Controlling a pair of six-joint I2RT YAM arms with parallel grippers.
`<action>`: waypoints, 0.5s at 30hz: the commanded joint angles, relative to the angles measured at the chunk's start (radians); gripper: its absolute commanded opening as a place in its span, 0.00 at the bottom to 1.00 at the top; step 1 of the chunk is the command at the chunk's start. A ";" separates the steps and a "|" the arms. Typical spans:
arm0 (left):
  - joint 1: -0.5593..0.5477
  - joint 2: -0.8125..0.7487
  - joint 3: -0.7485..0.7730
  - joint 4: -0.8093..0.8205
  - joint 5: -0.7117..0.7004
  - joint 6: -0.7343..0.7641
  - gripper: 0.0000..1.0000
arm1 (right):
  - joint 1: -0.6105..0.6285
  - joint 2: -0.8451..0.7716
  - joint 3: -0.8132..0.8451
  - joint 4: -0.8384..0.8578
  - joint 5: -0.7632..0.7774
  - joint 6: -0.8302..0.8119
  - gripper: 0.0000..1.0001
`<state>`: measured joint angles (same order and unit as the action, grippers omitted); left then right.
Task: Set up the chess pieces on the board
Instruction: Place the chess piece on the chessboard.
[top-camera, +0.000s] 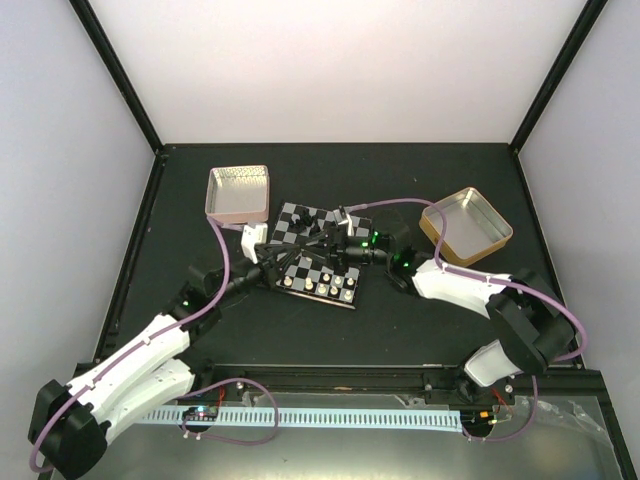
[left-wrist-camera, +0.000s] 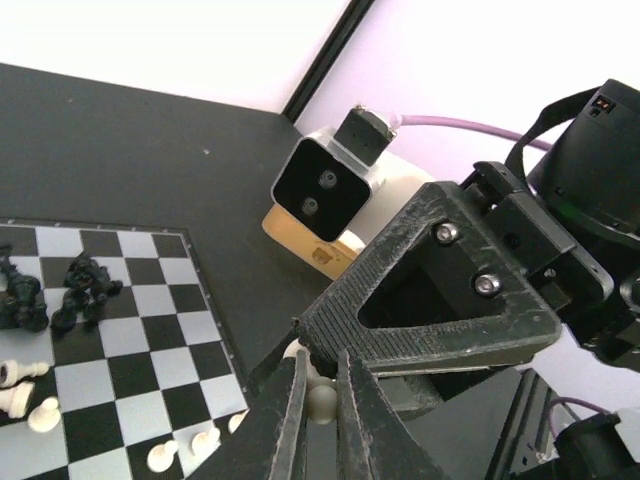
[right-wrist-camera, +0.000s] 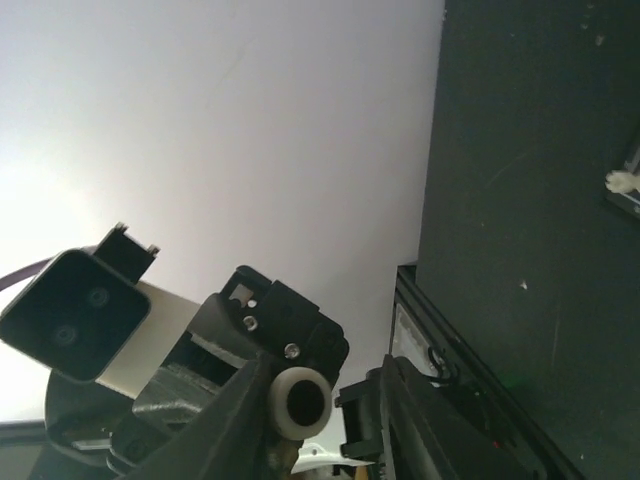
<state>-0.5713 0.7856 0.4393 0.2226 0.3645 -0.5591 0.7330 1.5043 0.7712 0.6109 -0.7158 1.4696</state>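
1. The step in hand looks like a hand-over. The left claw (left-wrist-camera: 322, 365) is clamped on one cream piece (left-wrist-camera: 322, 402), its fingers nearly together with the piece filling the slot.
2. That piece is aloft, off the surface (top-camera: 420, 320), where both arms meet over the board (left-wrist-camera: 150, 335) in the top view.
3. The right claw (right-wrist-camera: 327, 370) straddles the same piece crosswise. A round cream end with a dark centre, likely the base, shows between its fingers and touches one. Whether the other finger presses too, I cannot tell.
4. To do this well, the right claw should close squarely on the piece's body, clear of the left fingers. The left should release only once that pinch is firm, because so tiny a figurine probably twists or slips easily.
5. Aim for a grip that leaves the base free and pointing down, ready to stand on a square.
6. Below, black pieces (left-wrist-camera: 80, 285) are bunched on the board and cream pieces (left-wrist-camera: 42, 413) sit near its edge, so lower slowly to avoid toppling them.
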 joint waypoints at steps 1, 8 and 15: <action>-0.004 0.011 0.078 -0.103 -0.061 0.036 0.01 | -0.013 -0.025 0.030 -0.167 0.036 -0.147 0.38; -0.009 0.082 0.177 -0.476 -0.234 0.095 0.02 | -0.093 -0.154 0.031 -0.501 0.257 -0.420 0.54; -0.010 0.351 0.362 -0.745 -0.378 0.095 0.02 | -0.129 -0.262 0.011 -0.696 0.459 -0.585 0.56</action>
<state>-0.5770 1.0115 0.6838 -0.3077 0.1047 -0.4828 0.6136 1.2869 0.7837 0.0605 -0.4107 1.0267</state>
